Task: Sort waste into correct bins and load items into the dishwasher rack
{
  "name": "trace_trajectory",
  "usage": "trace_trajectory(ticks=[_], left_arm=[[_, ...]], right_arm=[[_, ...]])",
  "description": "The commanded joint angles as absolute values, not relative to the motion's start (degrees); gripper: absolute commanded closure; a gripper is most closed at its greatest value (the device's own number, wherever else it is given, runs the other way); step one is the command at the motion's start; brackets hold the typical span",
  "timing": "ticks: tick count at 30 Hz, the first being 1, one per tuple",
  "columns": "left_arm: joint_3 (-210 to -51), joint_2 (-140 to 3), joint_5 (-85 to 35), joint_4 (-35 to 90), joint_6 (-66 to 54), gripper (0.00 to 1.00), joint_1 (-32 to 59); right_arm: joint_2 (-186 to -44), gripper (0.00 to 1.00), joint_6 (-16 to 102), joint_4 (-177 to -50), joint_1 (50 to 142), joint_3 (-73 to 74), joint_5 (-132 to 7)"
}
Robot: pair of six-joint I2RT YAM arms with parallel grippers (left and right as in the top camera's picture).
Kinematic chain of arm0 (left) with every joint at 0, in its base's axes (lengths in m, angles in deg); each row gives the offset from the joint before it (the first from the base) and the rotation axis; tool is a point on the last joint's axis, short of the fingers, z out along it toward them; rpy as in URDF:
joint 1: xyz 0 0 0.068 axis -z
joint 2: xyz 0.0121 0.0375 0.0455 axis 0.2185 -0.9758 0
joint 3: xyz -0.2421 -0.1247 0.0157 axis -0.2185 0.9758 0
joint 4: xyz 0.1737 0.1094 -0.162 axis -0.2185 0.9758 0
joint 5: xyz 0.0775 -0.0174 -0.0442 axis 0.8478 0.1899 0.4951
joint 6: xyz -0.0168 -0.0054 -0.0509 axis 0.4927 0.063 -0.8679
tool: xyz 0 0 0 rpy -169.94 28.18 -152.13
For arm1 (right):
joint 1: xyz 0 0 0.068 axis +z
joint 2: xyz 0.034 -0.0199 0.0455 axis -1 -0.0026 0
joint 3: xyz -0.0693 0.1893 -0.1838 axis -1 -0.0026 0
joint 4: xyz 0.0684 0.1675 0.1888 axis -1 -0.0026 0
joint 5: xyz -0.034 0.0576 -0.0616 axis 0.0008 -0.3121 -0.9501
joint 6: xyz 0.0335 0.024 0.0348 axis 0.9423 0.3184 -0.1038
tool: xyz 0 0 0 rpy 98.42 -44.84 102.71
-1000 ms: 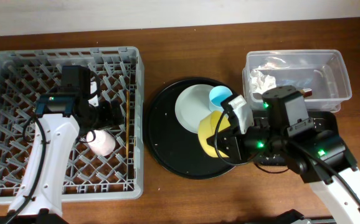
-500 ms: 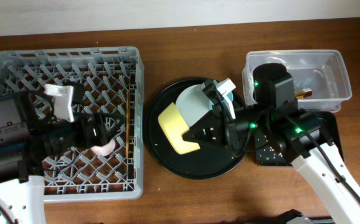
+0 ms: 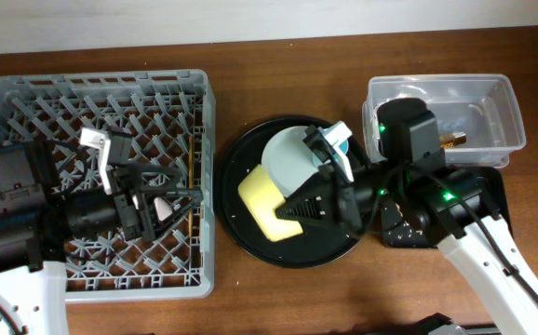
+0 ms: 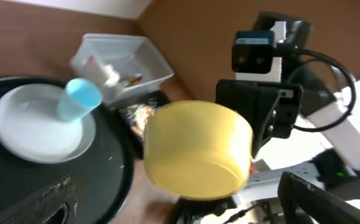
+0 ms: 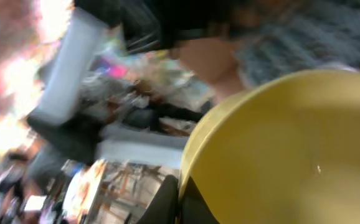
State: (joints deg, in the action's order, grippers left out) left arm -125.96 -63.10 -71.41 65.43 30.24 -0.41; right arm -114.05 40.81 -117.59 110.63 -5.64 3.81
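Over the middle of the overhead frame: my right tool [image 3: 289, 208] is clamped on the rim of the yellow bowl [image 3: 265, 205]. The bowl hangs tipped over the left half of the round black tray [image 3: 236, 244].
Overhead, left side: my left tool [image 3: 181, 203] is high over the dishwasher rack [image 3: 101, 82], jaws spread wide and empty, pointing right toward the bowl. The chopsticks [image 3: 192, 172] lie along the rack's right side, just inside it.
Overhead, upper centre: the plate [image 3: 286, 160] sits on the round tray. The light-blue cup [image 3: 337, 142] is at its upper right edge, half hidden by my right arm.
Left wrist view, centre: the bowl [image 4: 198, 149] fills the middle, underside toward the lens, clear of the tray as far as I can judge. Plate and cup are at the left, with the clear tub [image 4: 121, 59] and black bin tray [image 4: 139, 115] behind.
Right wrist view: blurred. The bowl's yellow wall fills the lower right, with what I take for one dark finger [image 5: 170, 199] at its rim on the bottom edge.
Risk, grip: this is a thin pinch on a rim. A fast swing could turn the bowl in the jaws or drop it on the tray.
Risk, arms: my two tools face each other near the rack's right wall. A move leftward before the left one clears could knock them together.
Risk, rack: a bowl coming in low could catch the wall, a peg or the chopsticks.
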Motion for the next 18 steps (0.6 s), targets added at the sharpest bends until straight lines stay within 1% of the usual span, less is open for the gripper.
trace_trajectory(ticks=[1, 6, 7, 8, 10, 11, 12, 13, 16, 18], left_arm=[[-126.3, -63.3, -59.7, 67.9, 31.1, 0.01, -0.6], [-126.2, -63.3, -47.0, 69.4, 30.7, 0.01, -1.1], [-126.2, -63.0, -45.4, 68.6, 27.8, 0.01, -2.8], [-126.4, -62.3, -45.1, 67.0, 23.1, 0.01, -7.3], [-126.7, -60.7, -45.6, 65.4, 17.4, 0.01, -17.1], [-126.7, -59.6, -45.9, 65.5, 17.5, 0.01, -21.5], [-126.7, -59.0, -45.5, 66.3, 17.5, 0.01, -23.6], [-126.7, -58.6, -44.9, 67.4, 17.5, 0.01, -24.7], [-126.7, -58.1, -34.7, 70.9, 17.4, 0.01, -25.9], [-126.7, -58.1, -32.9, 71.1, 17.3, 0.01, -25.9]], right_arm=[[-113.3, 0.96, 43.6, -122.5, 110.5, -5.5, -17.3], [-113.3, 0.96, 43.8, -133.7, 110.5, -5.5, -43.5], [-113.3, 0.96, 45.3, -133.8, 110.5, -5.5, -46.1], [-113.5, 0.96, 48.3, -130.9, 110.5, -5.5, -46.8], [-115.0, 0.96, 49.4, -122.7, 112.2, -4.9, -42.9], [-117.9, 0.96, 50.6, -119.0, 114.7, -2.3, -42.5], [-119.9, 0.96, 51.8, -117.5, 115.9, -0.3, -42.3], [-123.2, 0.95, 53.3, -115.6, 117.3, 3.4, -41.6], [-137.1, 0.96, 53.7, -107.6, 120.7, 19.1, -31.1], [-147.4, 0.96, 55.3, -94.8, 122.0, 28.4, -22.9]])
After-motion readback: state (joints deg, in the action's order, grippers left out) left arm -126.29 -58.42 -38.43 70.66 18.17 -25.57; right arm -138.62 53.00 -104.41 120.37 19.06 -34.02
